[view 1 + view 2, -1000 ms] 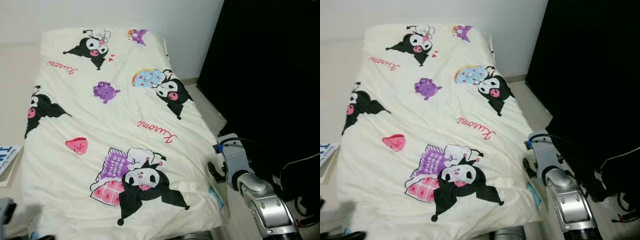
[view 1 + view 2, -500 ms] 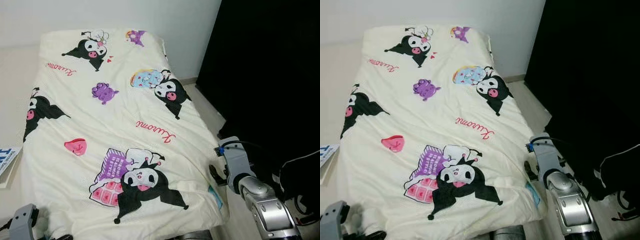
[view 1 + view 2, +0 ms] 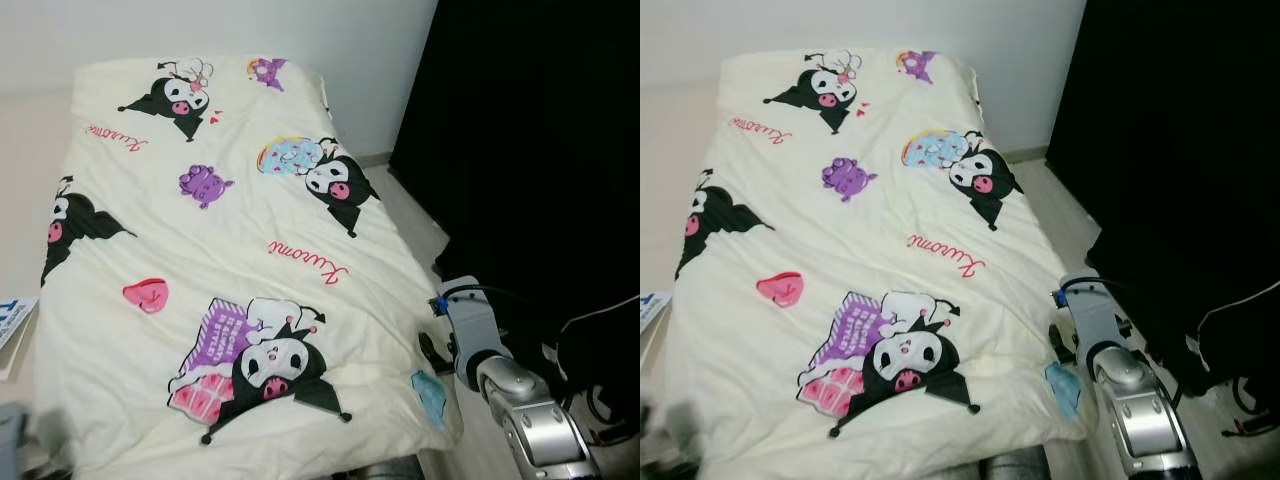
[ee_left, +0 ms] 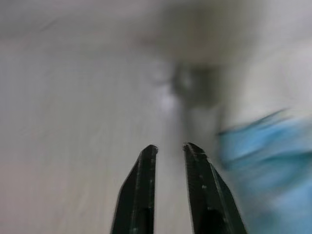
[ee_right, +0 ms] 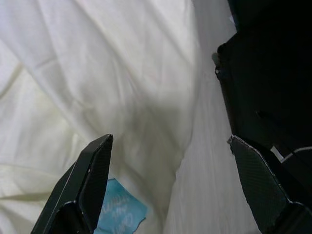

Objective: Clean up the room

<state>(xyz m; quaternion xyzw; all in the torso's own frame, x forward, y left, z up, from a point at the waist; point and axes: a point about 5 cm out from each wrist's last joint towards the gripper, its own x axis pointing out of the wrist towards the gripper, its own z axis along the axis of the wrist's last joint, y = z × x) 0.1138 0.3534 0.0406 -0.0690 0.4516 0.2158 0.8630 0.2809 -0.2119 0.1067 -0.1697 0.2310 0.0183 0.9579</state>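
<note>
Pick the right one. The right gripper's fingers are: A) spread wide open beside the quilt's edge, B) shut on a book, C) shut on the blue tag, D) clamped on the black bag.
A: in the right wrist view the right gripper has its two fingers far apart with nothing between them, beside the edge of the cream quilt.

Cream duvet (image 3: 230, 270) — printed with black-and-pink cartoon characters, purple figures, a pink heart and red script — lies spread flat over the bed, its long axis running away from the robot toward the white wall (image 3: 200, 30). A small blue tag (image 3: 430, 395) sits at the duvet corner farthest from the wall, on the right.
</note>
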